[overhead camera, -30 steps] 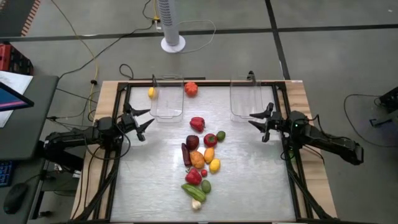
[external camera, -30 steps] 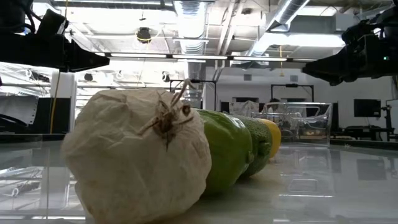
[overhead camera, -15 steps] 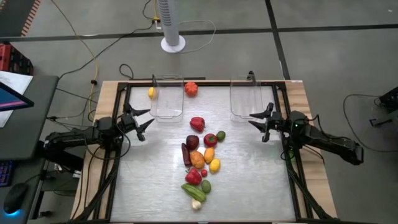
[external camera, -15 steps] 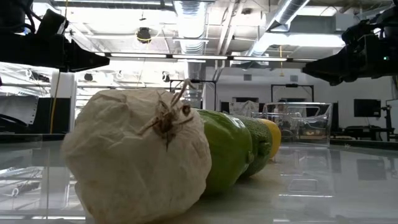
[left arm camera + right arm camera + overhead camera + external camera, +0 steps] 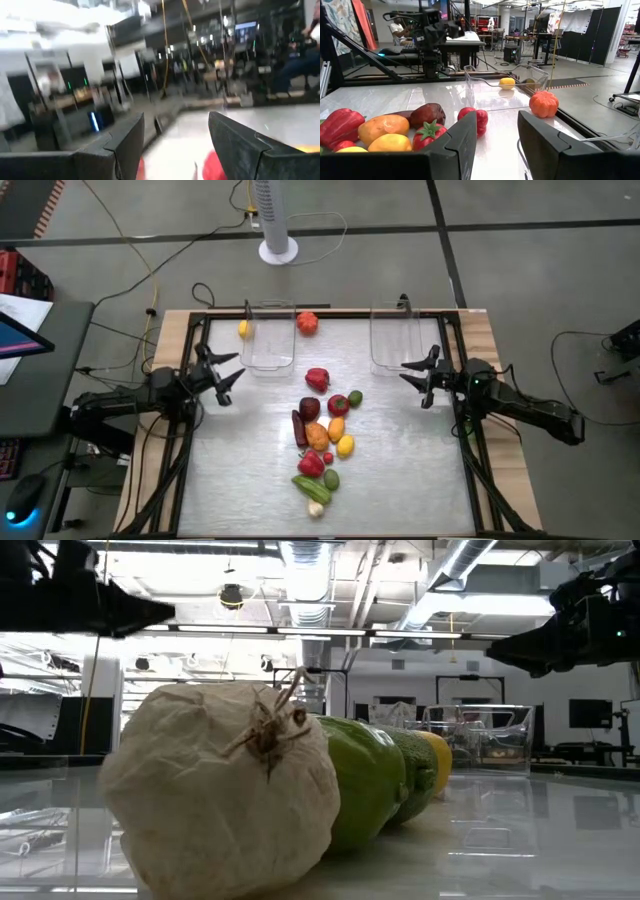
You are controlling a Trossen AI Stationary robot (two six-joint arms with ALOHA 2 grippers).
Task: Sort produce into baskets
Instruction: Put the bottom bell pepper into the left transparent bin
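Observation:
The produce (image 5: pixel 322 435) lies in a loose pile on the table's middle. It runs from a red pepper (image 5: pixel 317 378) at the far end to a whitish garlic (image 5: pixel 316 508) at the near end, which fills the low view (image 5: pixel 220 790). An orange piece (image 5: pixel 307 323) and a small yellow piece (image 5: pixel 243 328) lie beside the left clear basket (image 5: pixel 270 337). The right clear basket (image 5: pixel 394 338) stands apart. My left gripper (image 5: pixel 238 366) is open above the table's left side. My right gripper (image 5: pixel 404 371) is open at the right, near the right basket. Both hold nothing.
Both baskets stand along the table's far edge. A dark metal frame (image 5: pixel 190 430) runs round the table top. Bare table lies to either side of the pile. A fan stand (image 5: pixel 278 250) and cables are on the floor beyond the far edge.
My left gripper has risen a little and drawn slightly toward the table's left edge, still open. The produce and the baskets have stayed where they were.

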